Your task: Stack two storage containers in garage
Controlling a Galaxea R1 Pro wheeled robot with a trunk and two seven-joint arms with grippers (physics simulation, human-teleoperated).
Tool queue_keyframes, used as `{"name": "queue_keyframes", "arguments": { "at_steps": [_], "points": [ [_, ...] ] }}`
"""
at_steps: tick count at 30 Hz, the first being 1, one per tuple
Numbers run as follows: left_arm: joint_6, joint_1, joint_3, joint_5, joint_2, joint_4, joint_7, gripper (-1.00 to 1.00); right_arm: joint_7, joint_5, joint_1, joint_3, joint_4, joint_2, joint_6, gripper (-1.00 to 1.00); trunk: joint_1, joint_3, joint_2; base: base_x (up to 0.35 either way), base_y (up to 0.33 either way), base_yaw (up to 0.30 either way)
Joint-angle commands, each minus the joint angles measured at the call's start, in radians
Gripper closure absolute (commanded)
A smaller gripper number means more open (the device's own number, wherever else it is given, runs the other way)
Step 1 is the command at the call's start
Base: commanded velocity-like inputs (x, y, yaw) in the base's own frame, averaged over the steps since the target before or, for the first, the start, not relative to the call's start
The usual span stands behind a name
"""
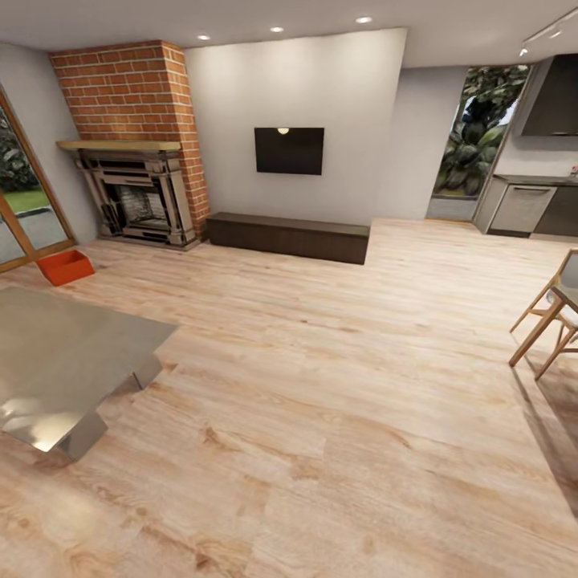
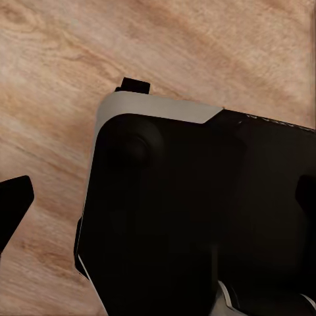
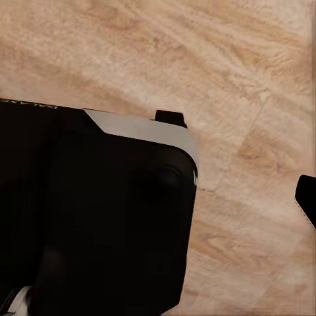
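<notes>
A red-orange storage container (image 1: 66,266) sits on the light wood-plank floor of the living room, far to my left, between the glass door (image 1: 24,209) and the brick fireplace (image 1: 140,193). It is open-topped, and nothing shows inside it. My left gripper (image 2: 158,201) hangs over the wood floor beside my dark base; one dark fingertip (image 2: 13,207) shows at the frame edge, so the fingers stand wide apart. My right gripper (image 3: 158,197) hangs the same way, with a fingertip (image 3: 307,197) at the frame edge. Neither holds anything.
A shiny metal table (image 1: 64,353) stands close on my left. A dark low bench (image 1: 289,235) runs along the far wall under a television. A wooden chair (image 1: 554,321) is at the right, and kitchen counters (image 1: 526,205) are beyond it. Wide wood floor (image 1: 321,361) lies ahead.
</notes>
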Motion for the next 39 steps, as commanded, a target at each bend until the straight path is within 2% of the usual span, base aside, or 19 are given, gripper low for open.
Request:
{"name": "queue_keyframes", "arguments": {
  "at_steps": [1, 39],
  "points": [
    [-0.004, -0.001, -0.003, 0.007, 0.0, 0.001, -0.001, -1.0, -0.001, -0.009, -0.001, 0.008, 0.003, 0.001, -0.005, -1.0, 0.001, -0.001, -0.001, 0.322, 0.0, 0.0],
    [-0.004, -0.001, -0.002, 0.007, 0.0, 0.001, -0.001, -1.0, -0.001, -0.007, -0.001, 0.01, 0.003, 0.004, -0.005, -1.0, 0.001, -0.001, -0.001, 0.322, 0.0, 0.0]
  ]
}}
